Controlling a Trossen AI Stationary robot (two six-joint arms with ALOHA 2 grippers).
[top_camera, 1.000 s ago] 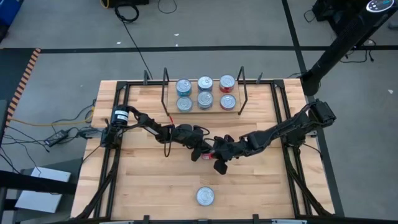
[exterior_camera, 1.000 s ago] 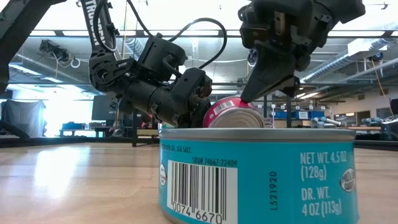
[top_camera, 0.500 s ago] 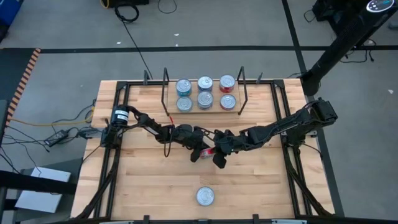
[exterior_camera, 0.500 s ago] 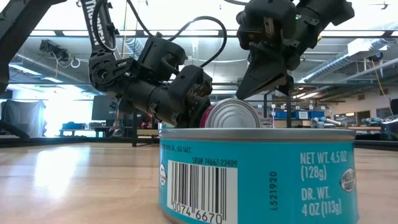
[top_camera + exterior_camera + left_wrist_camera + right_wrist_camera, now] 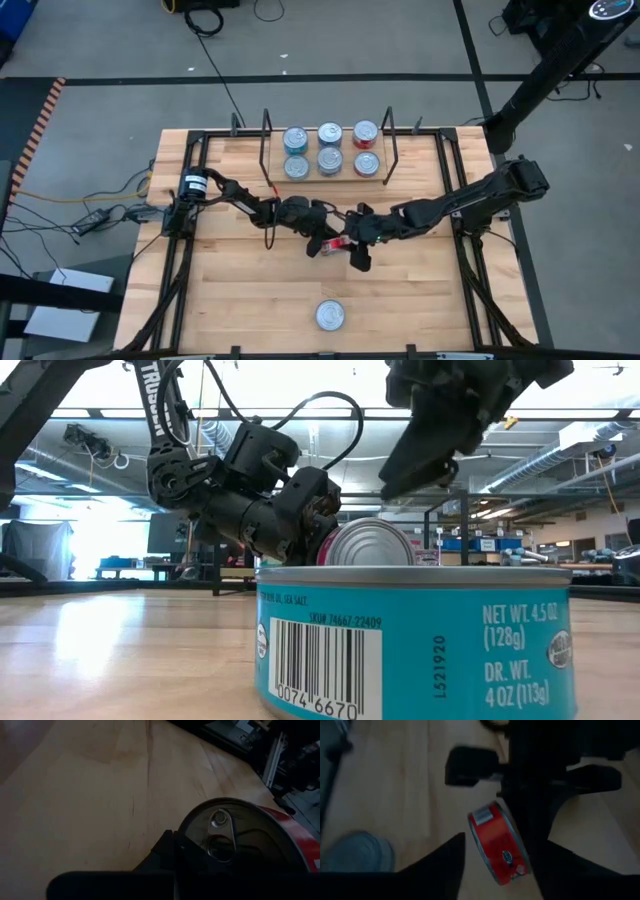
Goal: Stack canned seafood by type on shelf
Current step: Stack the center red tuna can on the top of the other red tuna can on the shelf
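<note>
A red-sided tin [image 5: 337, 243] of canned seafood stands tipped up on its edge at mid-table; its silver face [image 5: 372, 543] looks toward the near edge. My left gripper [image 5: 324, 241] is shut, just left of and behind it. My right gripper [image 5: 358, 254] hangs open above it [image 5: 425, 455], its fingers spread to either side of the tin [image 5: 497, 842] without touching. The shelf [image 5: 312, 177] at the far edge holds several tins lying flat. A blue tin [image 5: 330, 316] sits flat near the front edge. My left gripper lays its shut fingertips [image 5: 171, 851] against the rim of the red tin's pull-tab lid [image 5: 220, 827], coming in low from the table's left. The tin rests on its edge on the wood, tilted toward the gripper.
Black frame rails [image 5: 452, 170] run along the tabletop's left, right and far sides. The shelf's wire uprights [image 5: 389, 148] stand at its two ends. Bare wood lies between the red tin and the blue tin [image 5: 415, 645] in front.
My right gripper has opened, let go of the red tin and risen above it. The tin, earlier tilted with its red side showing on top, now stands steeper on its edge against my left gripper.
</note>
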